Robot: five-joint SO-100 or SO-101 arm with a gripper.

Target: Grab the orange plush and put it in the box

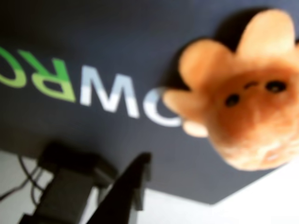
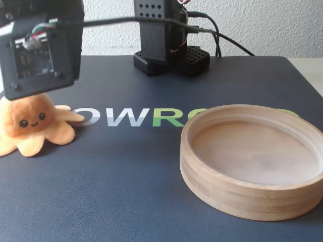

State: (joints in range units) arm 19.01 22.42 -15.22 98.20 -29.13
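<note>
The orange plush [image 2: 31, 123] sits upright on the dark mat at the far left in the fixed view, face toward the camera. In the wrist view it [image 1: 247, 107] fills the upper right, blurred. The arm's wrist housing [image 2: 43, 50] hangs just above and in front of the plush and hides the fingers. In the wrist view only one dark finger [image 1: 138, 179] rises from the bottom edge, left of the plush and apart from it. Nothing is held. The box [image 2: 237, 194], a round light-wood tray, stands empty at the right.
The arm's black base [image 2: 164, 45] with cables stands at the mat's far edge; it also shows in the wrist view [image 1: 70, 179]. White and green letters [image 2: 146, 117] run across the mat between plush and tray. A white table shows beyond the mat's right edge.
</note>
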